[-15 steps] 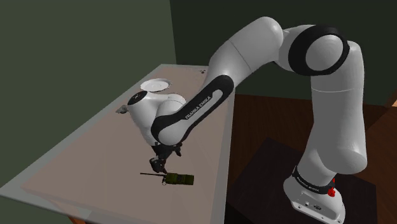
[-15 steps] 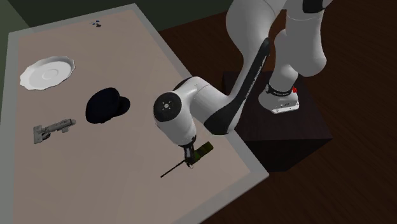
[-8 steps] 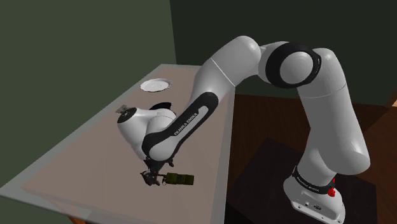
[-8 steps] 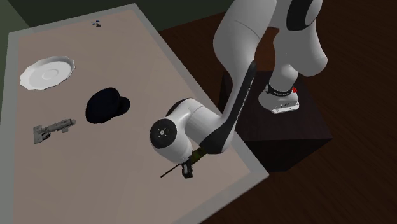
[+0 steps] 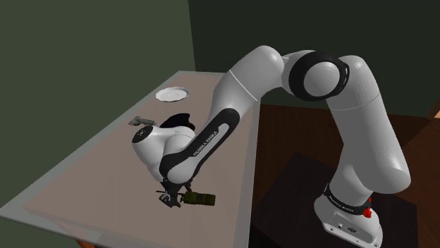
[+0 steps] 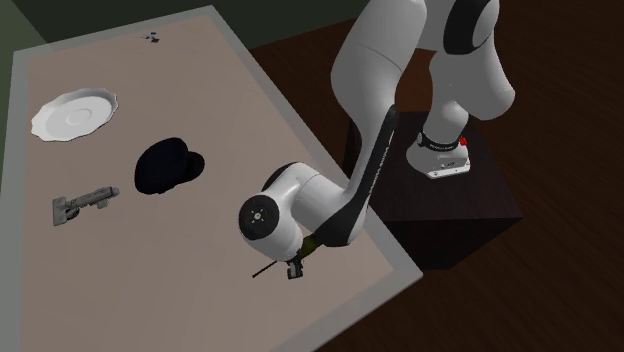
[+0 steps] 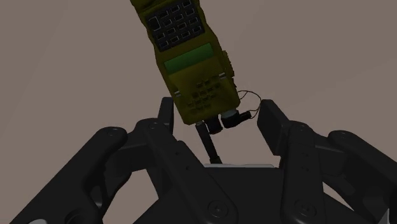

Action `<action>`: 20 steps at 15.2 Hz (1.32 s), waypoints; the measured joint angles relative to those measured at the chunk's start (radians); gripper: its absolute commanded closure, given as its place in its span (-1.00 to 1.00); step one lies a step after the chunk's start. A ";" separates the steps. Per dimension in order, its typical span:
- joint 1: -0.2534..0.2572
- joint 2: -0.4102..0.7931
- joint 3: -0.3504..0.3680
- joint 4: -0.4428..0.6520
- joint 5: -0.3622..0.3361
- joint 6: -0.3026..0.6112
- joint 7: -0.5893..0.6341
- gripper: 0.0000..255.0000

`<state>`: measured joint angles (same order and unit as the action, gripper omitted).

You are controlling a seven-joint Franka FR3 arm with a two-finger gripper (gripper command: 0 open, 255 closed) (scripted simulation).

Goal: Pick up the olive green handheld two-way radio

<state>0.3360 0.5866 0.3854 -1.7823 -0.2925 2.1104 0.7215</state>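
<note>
Grasp approach: the black two-finger tool hangs low, fingers apart and not gripping, astride the antenna end of the olive green keypad radio. The radio lies flat by the beige desk's near right edge in the shoulder view. Next it likely needs to close squarely on the body.

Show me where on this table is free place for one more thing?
Bare table lies between the black cap and the edge by the stand, also past the grey tool toward the second exterior view's bottom. Around the radio and gripper it is crowded.

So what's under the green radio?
The radio lies flat on the tan table. Nothing else pokes out around it; the patch right beneath is covered, so I can't see it.
</note>
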 measured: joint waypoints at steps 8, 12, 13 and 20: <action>-0.001 -0.003 0.001 0.000 0.001 -0.002 -0.001 1.00; -0.006 -0.031 0.009 0.008 0.014 -0.037 -0.010 1.00; -0.007 -0.040 0.012 0.011 0.018 -0.047 -0.012 1.00; -0.018 -0.096 0.027 0.026 0.044 -0.115 -0.030 1.00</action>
<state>0.3182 0.4907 0.4122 -1.7561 -0.2482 1.9955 0.6919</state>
